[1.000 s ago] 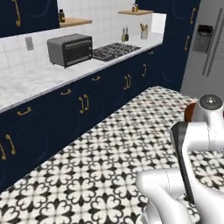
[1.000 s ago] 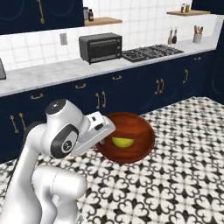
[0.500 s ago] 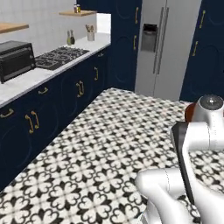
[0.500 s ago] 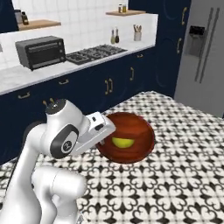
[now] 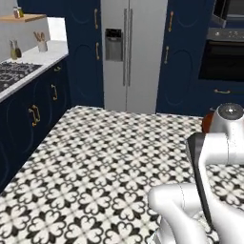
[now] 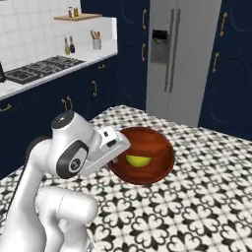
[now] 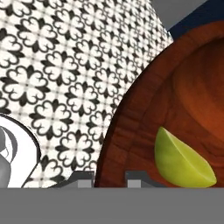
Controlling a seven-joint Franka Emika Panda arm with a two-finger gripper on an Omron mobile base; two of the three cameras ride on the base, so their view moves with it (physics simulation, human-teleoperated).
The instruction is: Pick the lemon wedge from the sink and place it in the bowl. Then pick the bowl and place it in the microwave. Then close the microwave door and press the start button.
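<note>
Currently the end effector (image 6: 119,147) is clamping the near rim of the bowl (image 6: 147,157) and carrying it clear above the patterned floor (image 5: 109,162), with the lemon wedge (image 6: 138,160) lying inside on the bowl's bottom. From the hand view, the fingertips (image 7: 83,178) are sitting either side of the rim wall, so the grip is on the edge only, not under the base. Bowl (image 7: 175,109) is looking glossy and rigid; I'd judge it slippery and prone to pivoting about the pinch, so level carrying matters. Wedge (image 7: 183,164) is loose, light, and free to slide if the bowl tips. Bowl opening is facing up and slightly toward the right base camera; being round, it has no long axis. Wedge's long axis is running roughly across the bowl, curved rind side down as far as I can tell. Fridge (image 5: 131,52) and navy cabinets (image 5: 183,52) are ahead; a wall oven (image 5: 224,57) is sitting at the right.
</note>
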